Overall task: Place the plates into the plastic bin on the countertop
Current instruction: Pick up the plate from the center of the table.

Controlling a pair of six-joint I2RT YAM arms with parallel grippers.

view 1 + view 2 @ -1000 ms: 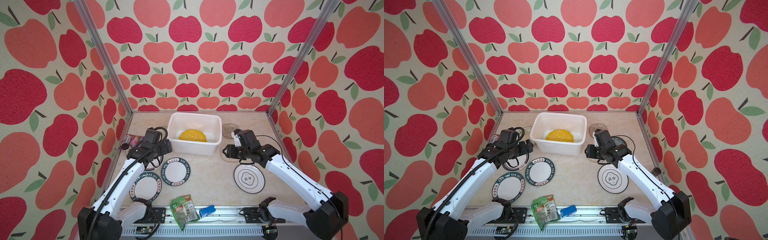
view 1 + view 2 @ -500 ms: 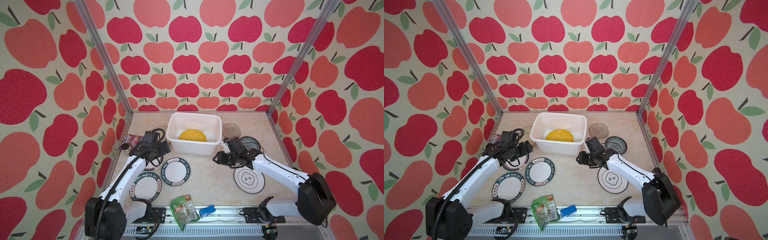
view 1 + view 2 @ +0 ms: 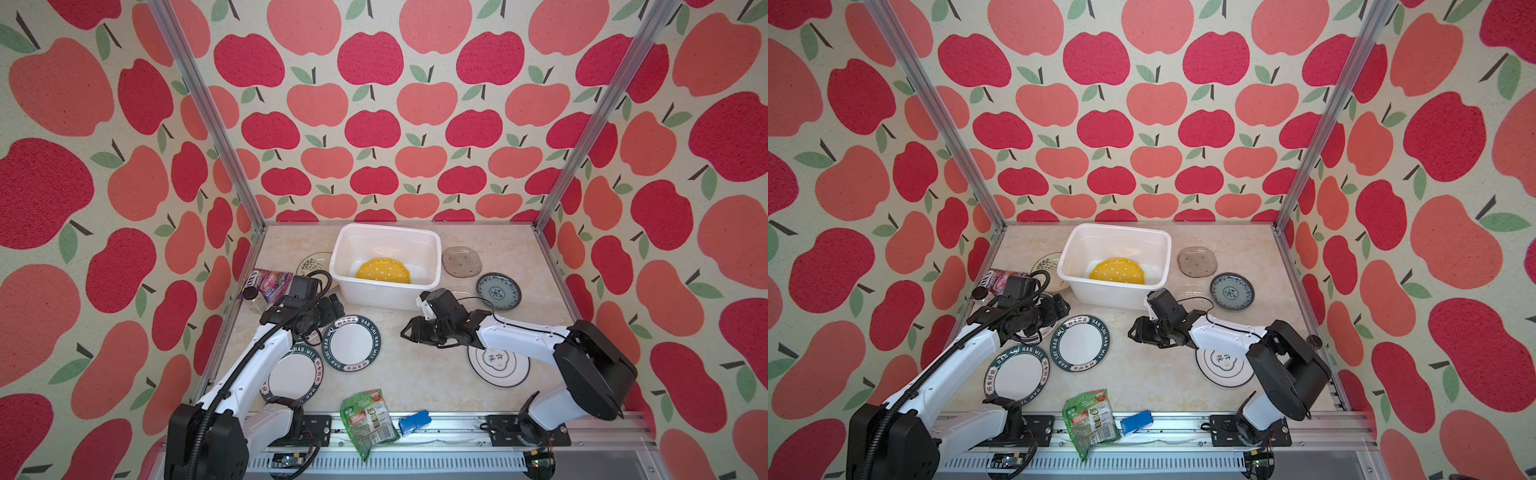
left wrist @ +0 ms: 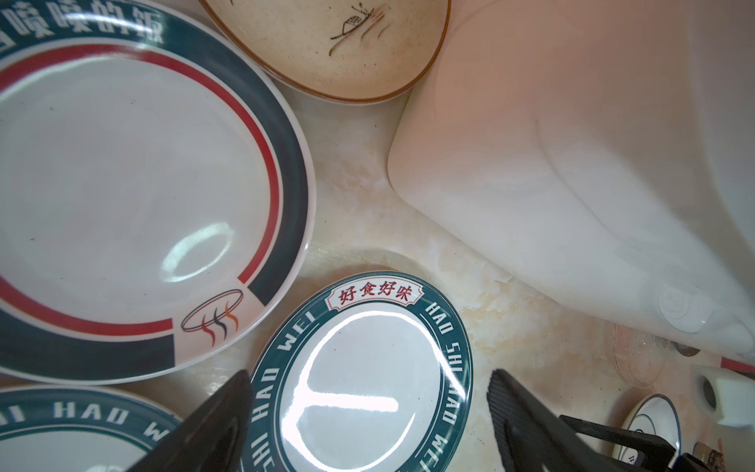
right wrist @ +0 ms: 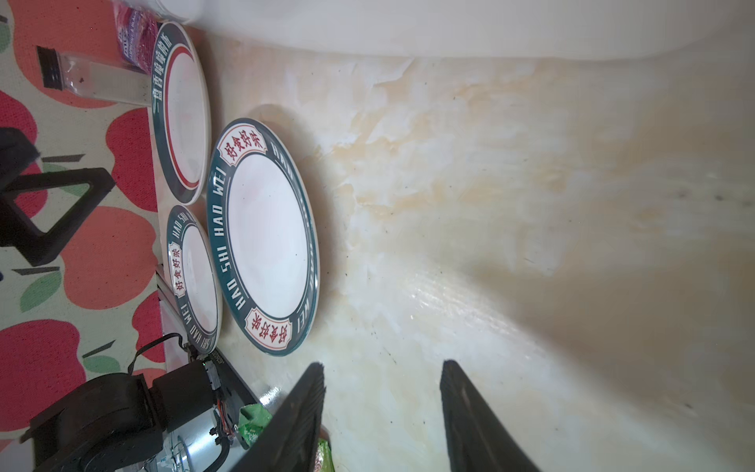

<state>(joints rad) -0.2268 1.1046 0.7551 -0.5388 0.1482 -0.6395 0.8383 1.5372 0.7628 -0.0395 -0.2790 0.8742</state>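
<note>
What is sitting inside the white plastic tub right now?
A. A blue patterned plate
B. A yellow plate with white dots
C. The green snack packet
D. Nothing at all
B: in both top views a yellow plate lies on the floor of the plastic bin, while the blue patterned plate and the green snack packet lie outside it on the countertop.

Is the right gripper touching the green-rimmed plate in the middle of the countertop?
Apart. A top view shows a strip of bare countertop between the right gripper and the green-rimmed plate. The right wrist view shows its jaws open and empty.
</note>
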